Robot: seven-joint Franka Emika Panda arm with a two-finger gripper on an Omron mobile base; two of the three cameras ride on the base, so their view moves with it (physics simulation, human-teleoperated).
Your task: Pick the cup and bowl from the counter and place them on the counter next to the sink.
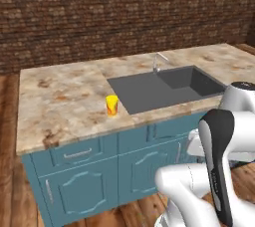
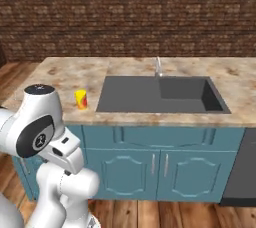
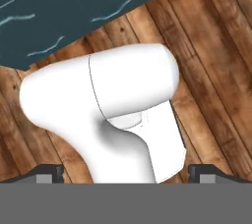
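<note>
The cup (image 1: pixel 112 105) (image 2: pixel 81 99), a small yellow tumbler with red-orange splotches, stands upright on the beige marbled counter (image 1: pixel 60 101) (image 2: pixel 65 74), just left of the sink's front corner. The dark grey sink (image 1: pixel 164 87) (image 2: pixel 160 93) has a thin silver faucet (image 1: pixel 157 61) at its back edge. The bowl is out of view. My gripper (image 3: pixel 126 174) is open, its two dark fingertips (image 3: pixel 49 173) far apart with nothing between them. It hangs low in front of the cabinets, looking down at the wooden floor, well below and apart from the cup.
Teal cabinet fronts (image 1: pixel 79 181) (image 2: pixel 150 164) run under the counter. A brick wall (image 1: pixel 124 12) stands behind it. A dark appliance front (image 2: pixel 242 172) adjoins the cabinets on the right. Wooden floor (image 3: pixel 211 61) lies below the hand.
</note>
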